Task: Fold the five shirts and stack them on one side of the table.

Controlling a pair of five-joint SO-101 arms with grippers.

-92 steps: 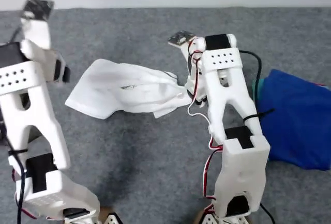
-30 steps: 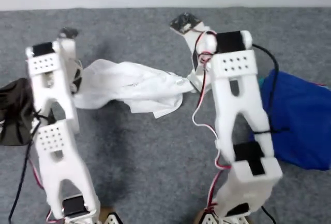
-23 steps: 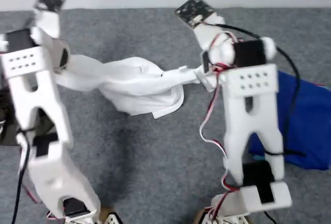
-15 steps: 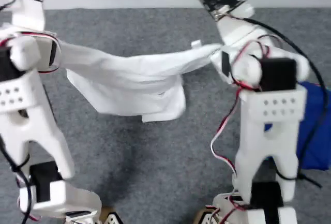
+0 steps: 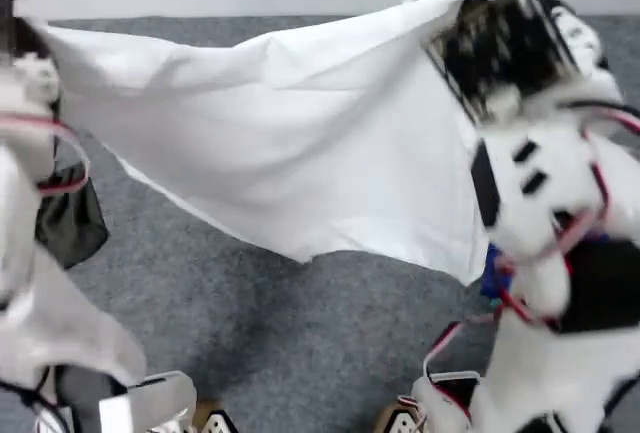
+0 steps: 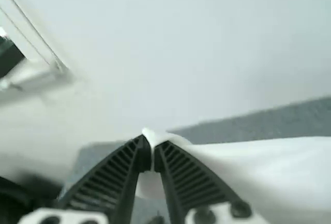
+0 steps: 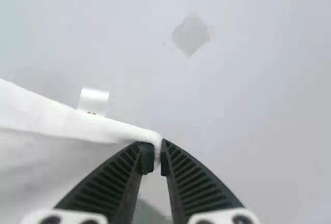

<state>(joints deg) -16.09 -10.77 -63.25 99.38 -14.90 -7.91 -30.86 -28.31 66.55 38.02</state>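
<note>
A white shirt [image 5: 290, 133] hangs stretched out high above the grey table [image 5: 300, 353], held between both raised arms. My left gripper [image 6: 152, 154] is shut on one corner of the white shirt [image 6: 258, 162], at the left in the high view. At the upper right in the high view, my right gripper [image 7: 154, 157] is shut on the opposite corner of the white shirt [image 7: 57, 131]. A small tag [image 7: 93, 101] sticks up from that edge. A blue shirt [image 5: 492, 271] peeks out low behind the right arm.
A dark garment [image 5: 68, 225] lies at the left, beside the left arm. The grey table shows below the hanging shirt. A pale wall [image 6: 181, 38] stands behind the table.
Both arms have risen and moved apart, lifting the white shirt off the table and spreading it from a crumpled strip into a wide hanging sheet.
</note>
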